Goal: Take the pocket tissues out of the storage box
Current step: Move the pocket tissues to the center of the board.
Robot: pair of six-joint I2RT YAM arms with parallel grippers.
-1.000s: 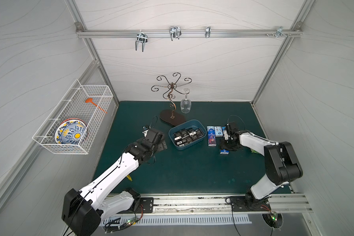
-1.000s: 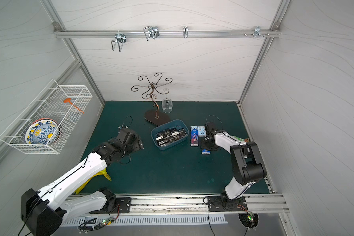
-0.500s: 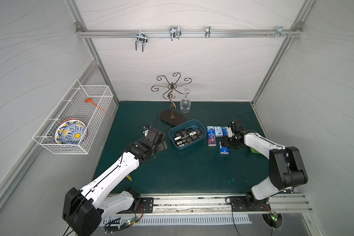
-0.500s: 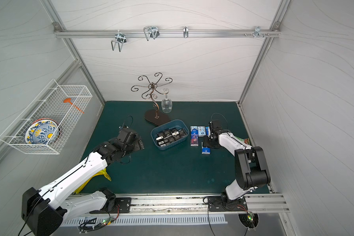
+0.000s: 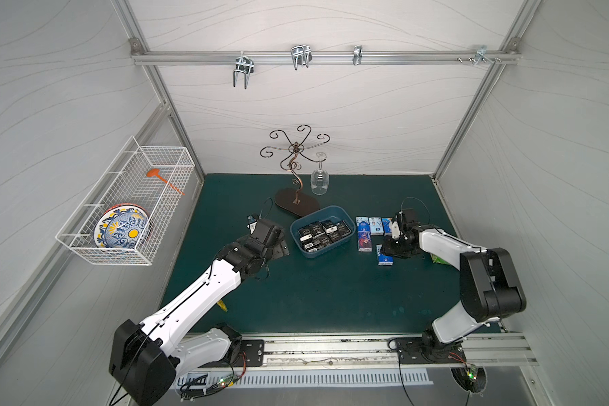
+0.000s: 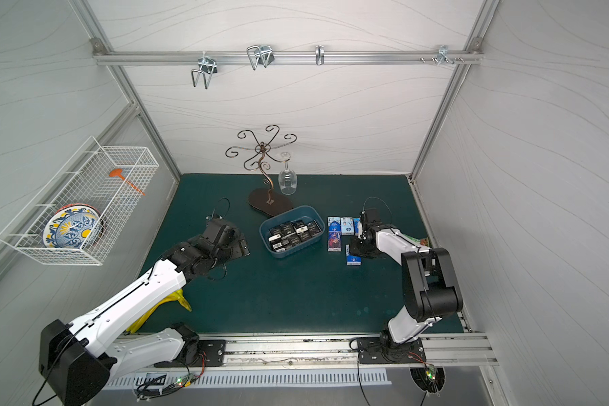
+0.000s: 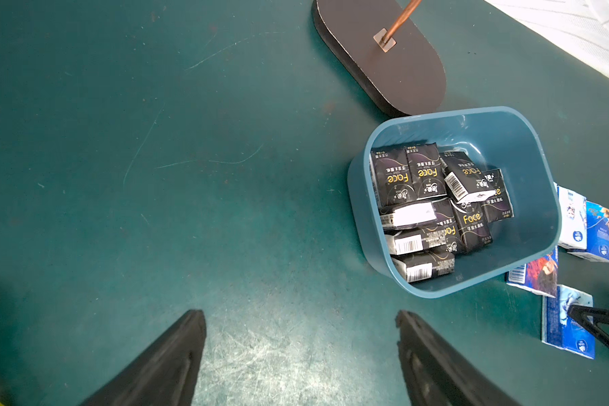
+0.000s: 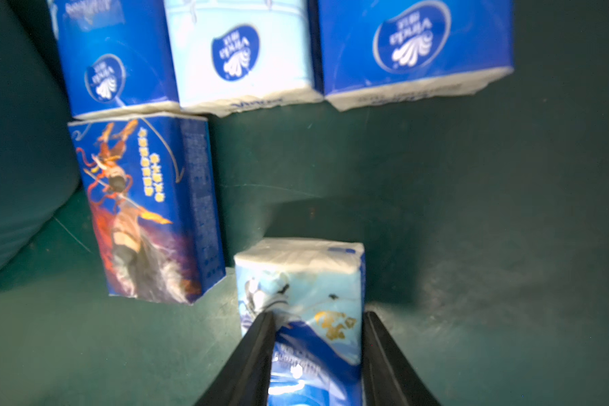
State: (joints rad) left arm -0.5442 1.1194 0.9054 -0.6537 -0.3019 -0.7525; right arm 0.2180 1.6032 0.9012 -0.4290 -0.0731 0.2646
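The blue storage box (image 5: 326, 208) (image 6: 292, 208) (image 7: 528, 211) sits mid-mat with several black pocket tissues (image 5: 322, 233) (image 7: 433, 207) inside. Several blue and white packs (image 5: 364, 239) (image 8: 247, 52) lie on the mat to its right. One more blue pack (image 5: 384, 259) (image 6: 353, 259) (image 8: 306, 281) lies nearer the front. My right gripper (image 8: 317, 314) (image 5: 389, 247) is low over it, its fingers closed in against the pack, which looks pinched between them. Left of the box, above bare mat, my left gripper (image 7: 301, 313) (image 5: 282, 247) is open and holds nothing.
A metal glass stand (image 5: 296, 202) with a hanging wine glass (image 5: 320, 181) stands just behind the box. A green snack bag (image 5: 440, 260) lies beside the right arm. A yellow object (image 6: 176, 302) lies under the left arm. A wire basket (image 5: 127, 204) hangs on the left wall.
The right gripper's jaws have narrowed around the front blue pack, and its wrist has shifted slightly. The pack stays in place on the mat. The left arm has not moved.
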